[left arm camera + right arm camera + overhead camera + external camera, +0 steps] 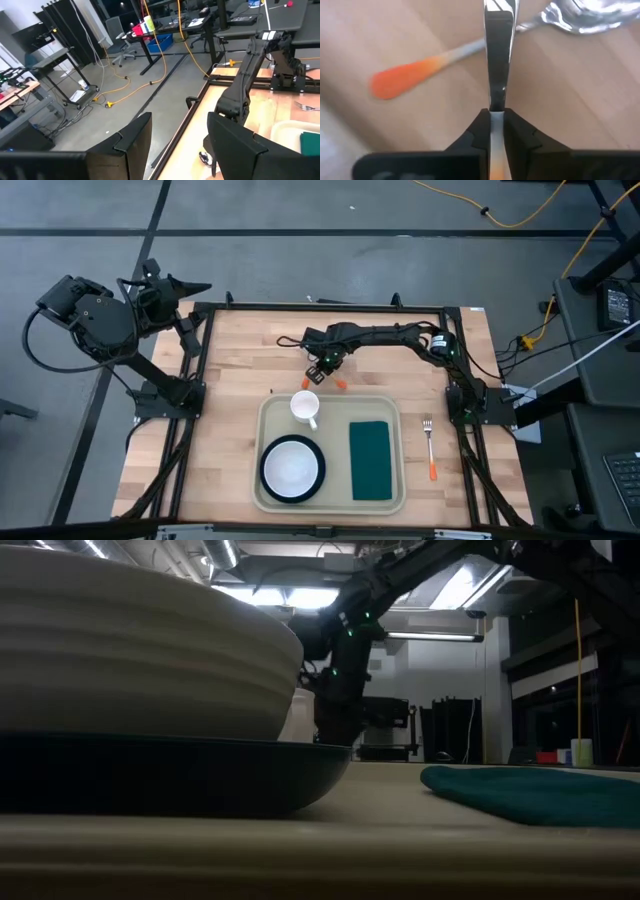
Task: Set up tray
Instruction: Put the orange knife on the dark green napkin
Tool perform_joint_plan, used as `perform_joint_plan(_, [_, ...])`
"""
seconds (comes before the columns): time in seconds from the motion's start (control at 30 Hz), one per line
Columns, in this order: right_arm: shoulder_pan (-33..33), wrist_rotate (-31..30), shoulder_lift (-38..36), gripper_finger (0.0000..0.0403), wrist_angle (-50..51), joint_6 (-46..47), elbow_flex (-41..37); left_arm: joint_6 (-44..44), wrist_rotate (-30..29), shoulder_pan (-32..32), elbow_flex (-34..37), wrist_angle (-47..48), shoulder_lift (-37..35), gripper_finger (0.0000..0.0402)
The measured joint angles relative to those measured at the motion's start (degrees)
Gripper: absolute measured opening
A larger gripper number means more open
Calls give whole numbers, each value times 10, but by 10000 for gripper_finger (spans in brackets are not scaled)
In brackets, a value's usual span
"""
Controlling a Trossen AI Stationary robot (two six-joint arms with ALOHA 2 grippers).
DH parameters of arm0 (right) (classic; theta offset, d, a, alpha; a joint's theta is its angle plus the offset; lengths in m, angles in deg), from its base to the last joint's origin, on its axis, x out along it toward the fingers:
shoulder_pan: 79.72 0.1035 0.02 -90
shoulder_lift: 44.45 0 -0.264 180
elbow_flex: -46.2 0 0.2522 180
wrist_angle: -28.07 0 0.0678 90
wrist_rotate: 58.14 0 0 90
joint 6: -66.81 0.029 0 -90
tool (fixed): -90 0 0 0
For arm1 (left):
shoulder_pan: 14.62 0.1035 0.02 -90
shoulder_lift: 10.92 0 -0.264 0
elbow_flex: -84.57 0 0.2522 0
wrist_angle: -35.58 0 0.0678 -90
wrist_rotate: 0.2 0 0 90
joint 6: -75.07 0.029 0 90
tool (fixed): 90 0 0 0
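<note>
On the cream plastic tray [262, 420] sit one white mug [305, 407], one dark-rimmed bowl [292, 469] and one green napkin [370, 460], while the right gripper [322, 370] clamps a metal knife [498, 55]; the left gripper [175, 145] gapes apart.

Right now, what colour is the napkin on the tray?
Dark green napkin, lying flat on the beige tray; clearest in the high view.

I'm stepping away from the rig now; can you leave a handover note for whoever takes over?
Right tool: past the tray's far rim, shut on a metal utensil over the wood; an orange-handled spoon lies on the table under it.
Left tool: open, parked off the table's far left corner.
Tray: holds bowl on dark plate, cup, green napkin.
Fork: on the table, right of the tray.
Left: the cutlery is not yet on the tray.
</note>
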Motion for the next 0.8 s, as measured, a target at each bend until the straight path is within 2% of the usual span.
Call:
perform_joint_plan(0.23, [1,-8,-1,35,76,-13,75,4,2,0,0,1,-2,187])
perform_joint_plan(0.53, [14,-32,-7,35,305,-13,149,26,10,0,0,2,-8,187])
perform_joint_plan(0.67, [42,-32,-34,35,327,18,158,41,14,0,0,2,-9,187])
perform_joint_plan(0.8, [78,-36,-76,35,339,86,158,56,15,0,0,2,-12,187])
